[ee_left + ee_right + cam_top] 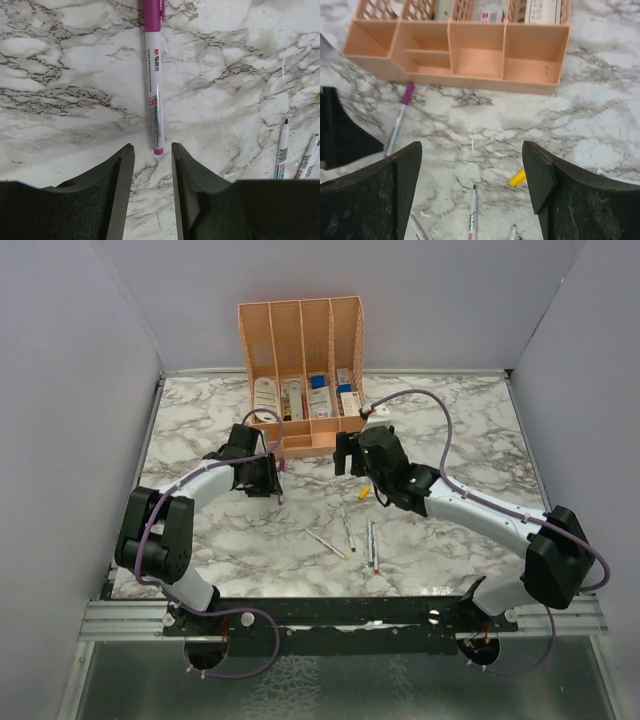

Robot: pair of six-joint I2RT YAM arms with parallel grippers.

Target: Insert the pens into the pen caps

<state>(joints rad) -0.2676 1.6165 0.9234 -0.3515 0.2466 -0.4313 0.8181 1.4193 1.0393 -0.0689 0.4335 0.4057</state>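
A silver pen (155, 90) with a magenta-purple cap (152, 10) on it lies flat on the marble, just beyond my left gripper (152, 146). That gripper is open a little, with nothing between its fingers. The same capped pen (400, 117) shows at the left of the right wrist view. My right gripper (471, 147) hangs wide open and empty above the marble. A yellow cap (517, 177) lies by its right finger, and an uncapped pen (472, 210) lies below. From above, four uncapped pens (347, 528) lie near the middle, with the yellow cap (364, 493) beside the right arm.
An orange organiser (300, 350) with white and blue stationery stands at the back centre, its low front trays (455, 50) close ahead of the right gripper. Grey walls enclose the marble table (450, 430). Four uncapped pens (281, 150) lie to the right of the left gripper.
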